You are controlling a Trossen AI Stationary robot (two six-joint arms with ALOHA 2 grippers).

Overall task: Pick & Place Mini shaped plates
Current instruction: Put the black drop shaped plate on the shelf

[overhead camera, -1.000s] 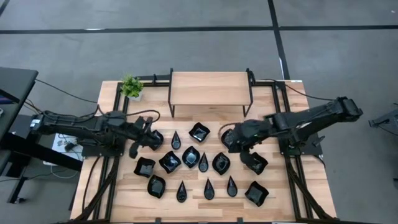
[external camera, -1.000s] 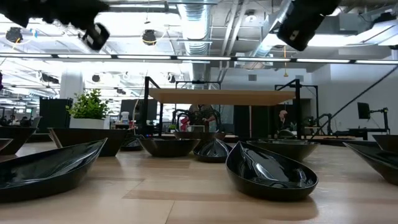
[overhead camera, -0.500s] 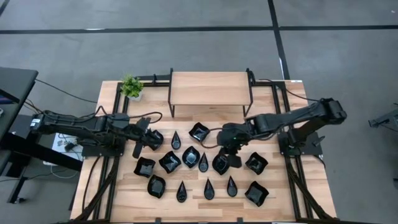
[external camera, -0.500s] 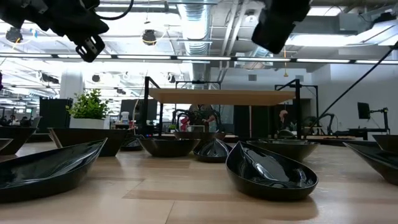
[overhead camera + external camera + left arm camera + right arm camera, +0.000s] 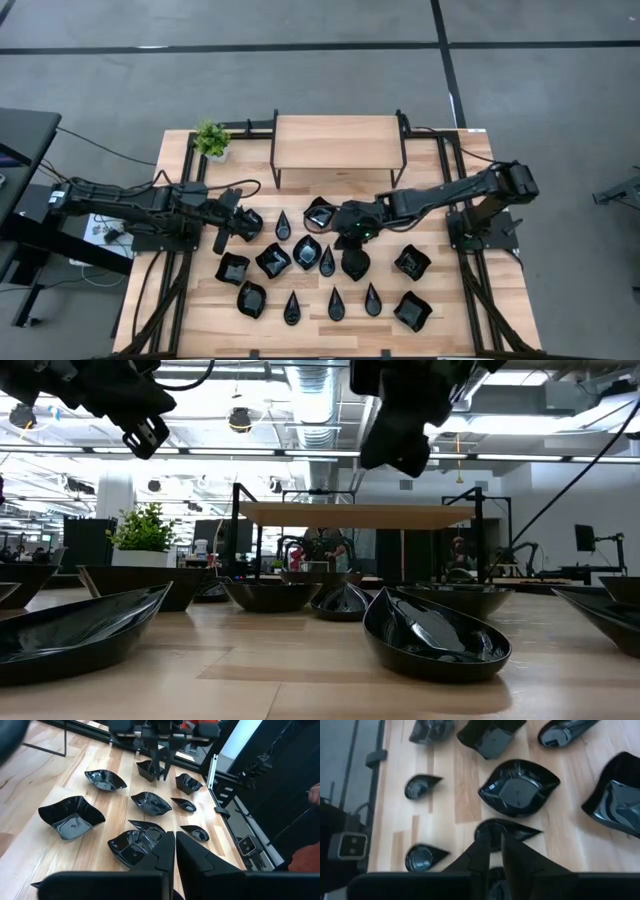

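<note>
Glossy black is the trouble here: the mini shaped plates (image 5: 306, 252) sit packed on the pale wood worktop (image 5: 470, 300), rims close together, some nearly touching.

Nearest row, front edge: squarish dishes and three teardrop plates (image 5: 336, 303) lying side by side. Middle row: a leaf-shaped plate (image 5: 519, 788) and a teardrop just beside it. Farther back, a wavy-rimmed square plate (image 5: 320, 211), then the raised wooden shelf (image 5: 338, 141) and the small potted plant (image 5: 211, 139) at the far left corner.

Right tool (image 5: 352, 228): hangs over the middle of the cluster, fingers just starting to open, holding nothing; its wrist view looks down at a teardrop directly below. Left tool (image 5: 222, 231): waits at the left edge of the cluster beside a roundish plate, fingers closed and empty.

Risks, as I judge them:
- With the fingers barely open, a descent would land on the plate, not around its rim, and could skid it into its neighbours.
- Slick, thin, sloped rims: a pinch may squirt the dish sideways.
- Tight spacing: an opened finger could catch the adjacent plate and tip it.
- Right arm reaches across the rows; its forearm could sweep plates on the way out.
</note>
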